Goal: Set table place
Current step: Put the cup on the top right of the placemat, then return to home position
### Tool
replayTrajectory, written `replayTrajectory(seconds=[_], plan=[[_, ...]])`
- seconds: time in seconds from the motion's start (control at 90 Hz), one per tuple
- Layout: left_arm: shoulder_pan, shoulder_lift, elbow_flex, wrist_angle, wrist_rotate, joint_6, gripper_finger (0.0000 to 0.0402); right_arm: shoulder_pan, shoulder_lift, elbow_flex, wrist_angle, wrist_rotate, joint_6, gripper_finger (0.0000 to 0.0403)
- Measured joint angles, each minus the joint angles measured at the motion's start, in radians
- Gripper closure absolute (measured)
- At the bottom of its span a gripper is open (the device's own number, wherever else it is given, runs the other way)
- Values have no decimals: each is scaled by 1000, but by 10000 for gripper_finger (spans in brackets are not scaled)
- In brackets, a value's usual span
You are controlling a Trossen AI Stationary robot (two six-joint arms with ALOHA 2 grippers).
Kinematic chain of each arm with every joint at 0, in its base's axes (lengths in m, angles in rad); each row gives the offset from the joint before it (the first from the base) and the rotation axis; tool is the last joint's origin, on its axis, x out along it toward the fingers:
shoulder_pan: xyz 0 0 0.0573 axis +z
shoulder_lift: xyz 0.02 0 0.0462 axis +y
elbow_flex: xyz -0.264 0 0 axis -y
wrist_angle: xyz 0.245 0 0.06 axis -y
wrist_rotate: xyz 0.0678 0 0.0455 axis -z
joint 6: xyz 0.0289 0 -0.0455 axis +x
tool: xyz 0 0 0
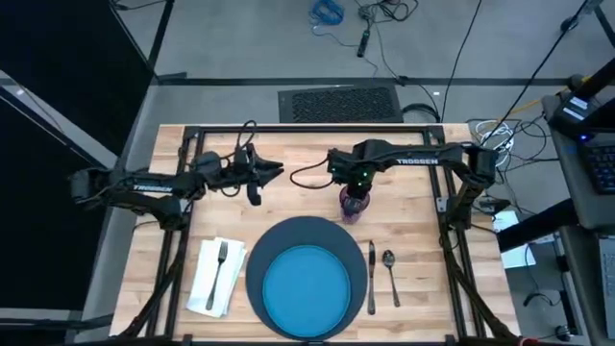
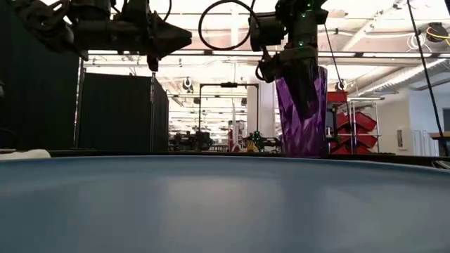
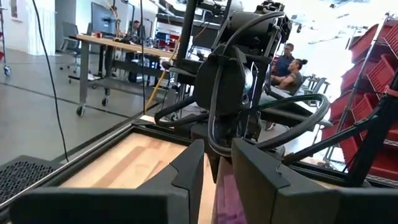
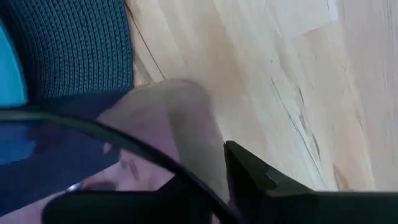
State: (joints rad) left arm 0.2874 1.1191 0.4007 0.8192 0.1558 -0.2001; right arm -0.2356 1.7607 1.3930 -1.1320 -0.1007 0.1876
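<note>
**Purple cup gripped above the charger's upper right edge**

While the light-wood table (image 1: 288, 163) carries a nearly complete setting at its near edge, the right gripper (image 1: 356, 197) stands over the board just past the charger, its fingers clamped on the purple cup (image 1: 355, 204). In the low view the cup (image 2: 302, 116) is upright, with one finger reaching down inside it and its base close to the table surface; whether it touches cannot be told. The dark grey charger (image 1: 256, 269) lies at the near centre, and the bright blue plate (image 1: 306, 288) sits on it. The cup is at about one o'clock from the charger, just beyond its rim. At nine o'clock from the charger lies the white napkin (image 1: 206, 279), with the fork (image 1: 220, 269) on top. At three o'clock lie the knife (image 1: 371, 277) and, farther out, the spoon (image 1: 390, 275), parallel and apart. The left gripper (image 1: 274, 171) hovers above the table at eleven o'clock from the charger, fingers parted and holding nothing.
</note>
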Motion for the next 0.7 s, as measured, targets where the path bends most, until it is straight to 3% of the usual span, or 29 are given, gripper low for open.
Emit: replayTrajectory(seconds=[0.256, 0.456, 0.7], plan=[[0, 0, 0, 0, 0, 1, 334, 0, -1, 8, -6, -2, 6, 319], [0, 0, 0, 0, 0, 1, 334, 0, -1, 100, -51, -3, 4, 289], [0, -2, 1, 1, 6, 0, 334, 2, -5, 273, -277, -3, -17, 265]])
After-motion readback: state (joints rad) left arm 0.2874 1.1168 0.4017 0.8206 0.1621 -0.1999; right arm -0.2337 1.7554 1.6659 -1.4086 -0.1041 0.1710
